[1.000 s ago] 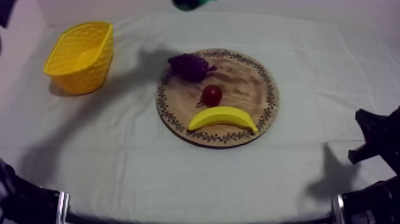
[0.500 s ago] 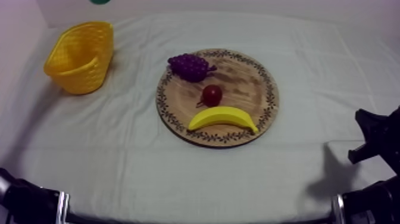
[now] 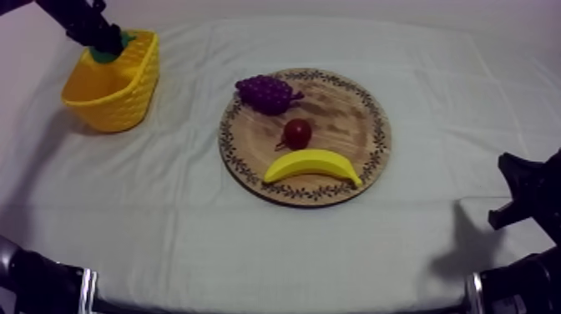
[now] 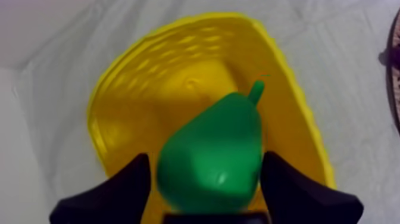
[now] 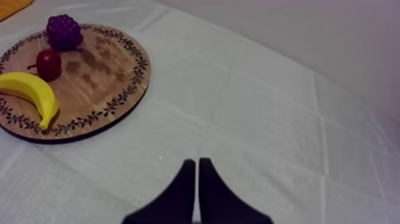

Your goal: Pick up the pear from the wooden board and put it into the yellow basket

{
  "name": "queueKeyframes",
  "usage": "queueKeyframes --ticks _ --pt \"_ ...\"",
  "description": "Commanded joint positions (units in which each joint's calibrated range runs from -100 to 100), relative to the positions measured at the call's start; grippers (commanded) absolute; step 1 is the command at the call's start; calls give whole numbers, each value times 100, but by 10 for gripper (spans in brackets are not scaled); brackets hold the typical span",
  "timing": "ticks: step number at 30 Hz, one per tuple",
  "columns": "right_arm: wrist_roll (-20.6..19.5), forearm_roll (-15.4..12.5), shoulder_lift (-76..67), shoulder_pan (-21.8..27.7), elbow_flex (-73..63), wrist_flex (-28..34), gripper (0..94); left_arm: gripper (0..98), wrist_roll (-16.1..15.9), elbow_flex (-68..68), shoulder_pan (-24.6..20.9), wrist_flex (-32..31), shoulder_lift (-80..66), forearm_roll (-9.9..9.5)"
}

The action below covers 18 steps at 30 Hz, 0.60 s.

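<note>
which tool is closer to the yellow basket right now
Left. The left tool is right over the yellow basket, letting go of the pear. The right tool sits low at my right, shut on nothing, beyond the wooden board from the basket.

The pear is green, basket yellow, board brown with dark leaf-patterned rim, grapes purple, small red fruit red, banana yellow, cloth grey-white.

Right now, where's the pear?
The pear is between the parting fingers of my left hand, hanging over the opening of the yellow basket. In the top view that is far left, well clear of the wooden board.
</note>
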Motion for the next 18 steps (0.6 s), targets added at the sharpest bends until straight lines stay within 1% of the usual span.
queueKeyframes --ticks 1,5,8,10,12,18 --pt "2 0 -1 0 -1 0 3 762 -21 48 -52 -62 40 36" --pt "2 0 -1 0 -1 0 3 806 -40 146 -127 -152 -66 99" --pt "2 0 -1 0 -1 0 3 808 -85 211 -196 -138 -356 249" --pt "2 0 -1 0 -1 0 3 793 -97 318 -229 -135 -684 359" --pt "2 0 -1 0 -1 0 3 767 -48 488 -239 -170 -1116 421" --pt "2 0 -1 0 -1 0 3 691 251 1298 -200 -428 -2748 465"
